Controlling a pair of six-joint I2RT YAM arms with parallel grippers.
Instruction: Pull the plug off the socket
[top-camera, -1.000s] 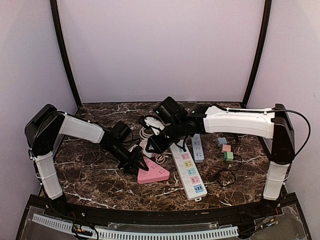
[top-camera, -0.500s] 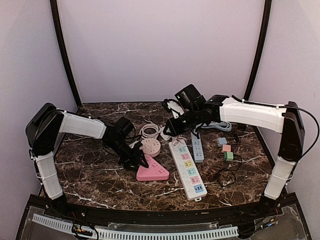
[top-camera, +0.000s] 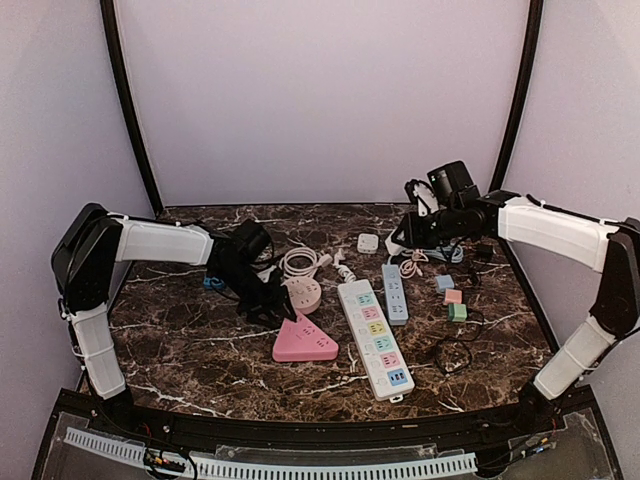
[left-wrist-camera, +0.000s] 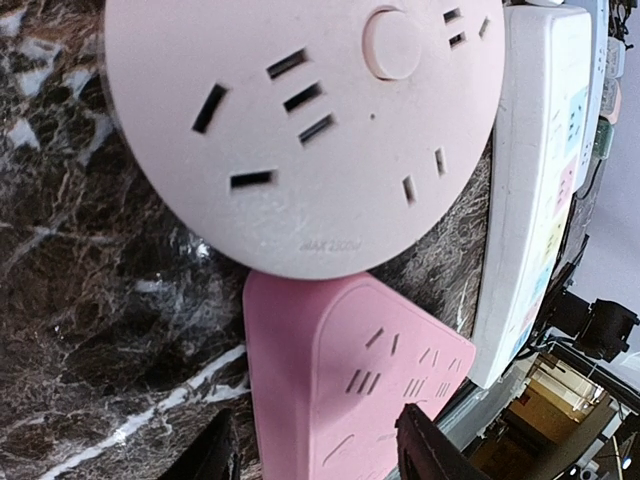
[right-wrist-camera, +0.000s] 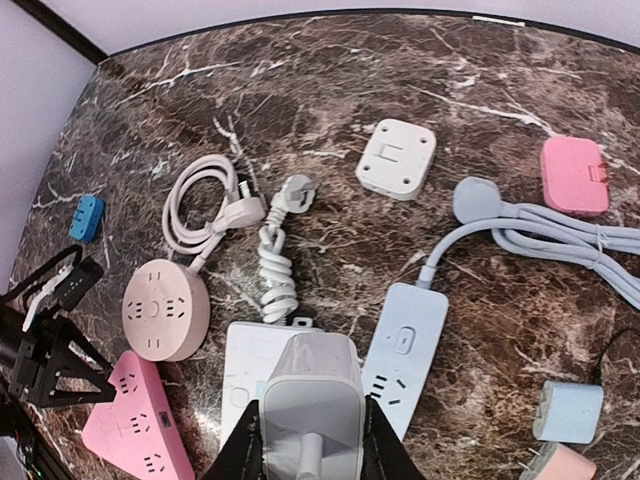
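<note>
My right gripper (right-wrist-camera: 312, 445) is shut on a white plug (right-wrist-camera: 312, 400), cord end toward the camera, and holds it in the air. In the top view the right gripper (top-camera: 403, 233) hangs over the table's back right with the plug (top-camera: 396, 241). The round pink socket (top-camera: 302, 294) lies at centre left with all its slots bare (left-wrist-camera: 300, 120). My left gripper (left-wrist-camera: 315, 455) is open, its fingers either side of the pink triangular socket (left-wrist-camera: 350, 370). In the top view it (top-camera: 272, 308) sits just left of the round socket.
A long white power strip (top-camera: 373, 338) and a smaller blue-grey strip (top-camera: 395, 293) lie at centre. A white square adapter (top-camera: 368, 243), coiled cables (top-camera: 300, 262), small coloured cubes (top-camera: 455, 297) and a black cable (top-camera: 450, 352) are scattered around. A blue block (right-wrist-camera: 87, 216) lies at the left.
My right gripper has pulled the white plug away from the round pink socket and carried it up and to the back right. My left gripper has stayed beside the socket.
</note>
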